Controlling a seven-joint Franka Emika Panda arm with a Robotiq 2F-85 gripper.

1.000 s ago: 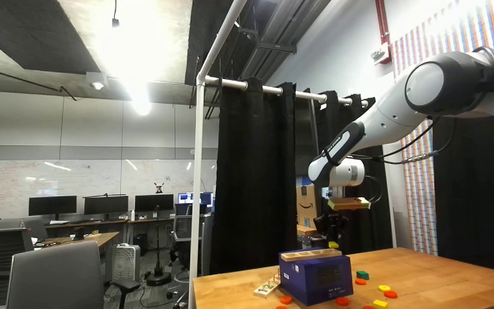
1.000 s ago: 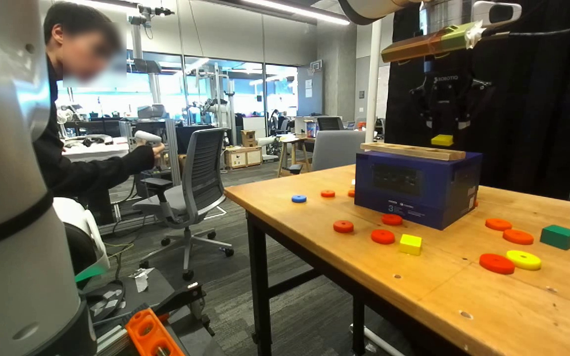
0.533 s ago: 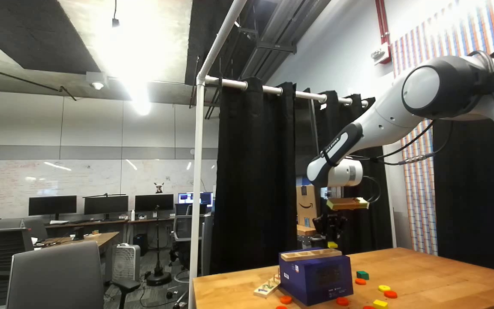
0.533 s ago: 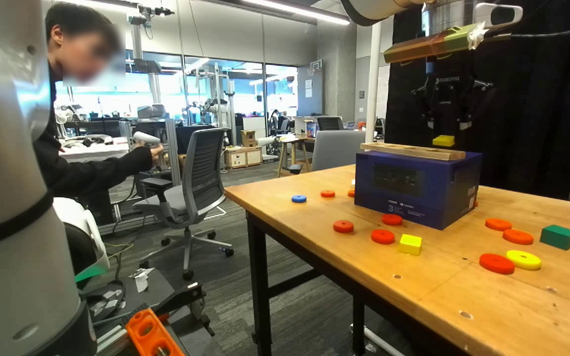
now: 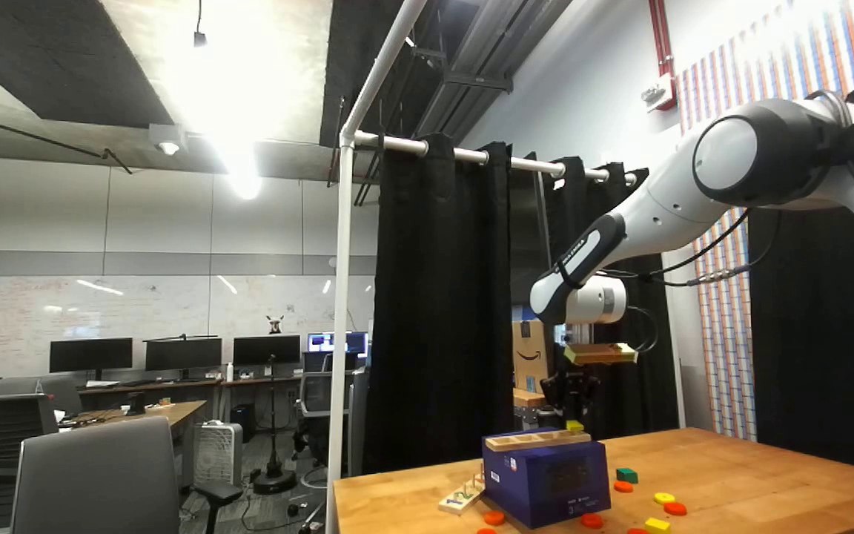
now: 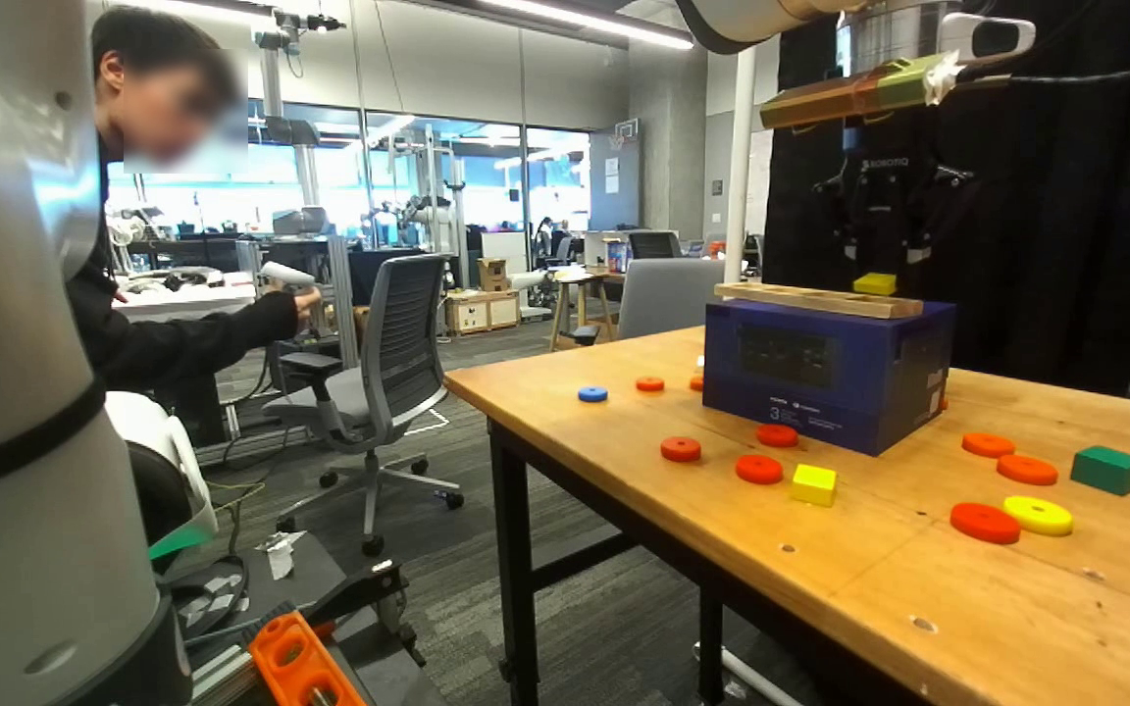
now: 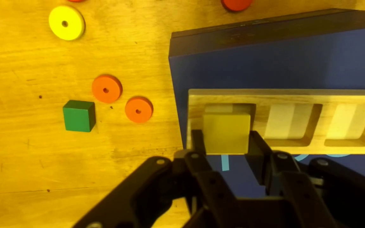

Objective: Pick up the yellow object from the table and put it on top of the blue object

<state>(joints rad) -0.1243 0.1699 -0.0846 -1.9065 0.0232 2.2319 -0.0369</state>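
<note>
The yellow block [image 7: 227,134] is held between the fingers [image 7: 260,152], which stand narrow, one against each of two opposite sides, above the blue box [image 6: 859,387]. On top of the box lies one wooden tray [image 7: 287,97]; whether the yellow block touches it cannot be told.

Counted in an exterior view, the table [image 6: 1065,598] carries around the box one further yellow block [image 6: 813,484] in front of it, one yellow disc [image 6: 1038,515] and one green block [image 6: 1109,470] to its right, one blue disc [image 6: 592,394] to its left, and eight red or orange discs [image 6: 759,470]. One of the eight is partly hidden behind the box's left edge; a red speck at the box's right edge is too small to tell.

In an exterior view one peg board [image 5: 462,495] lies just beside the box's left face, and the lower frame edge cuts off discs near the box. In both exterior views the fingers blend into the black curtain [image 6: 1046,265] beyond the box.

The yellow block covers most of the tray's end recess. Two neighbouring recesses over the box show pale floors, partly shaded; the tray then leaves the wrist view.
</note>
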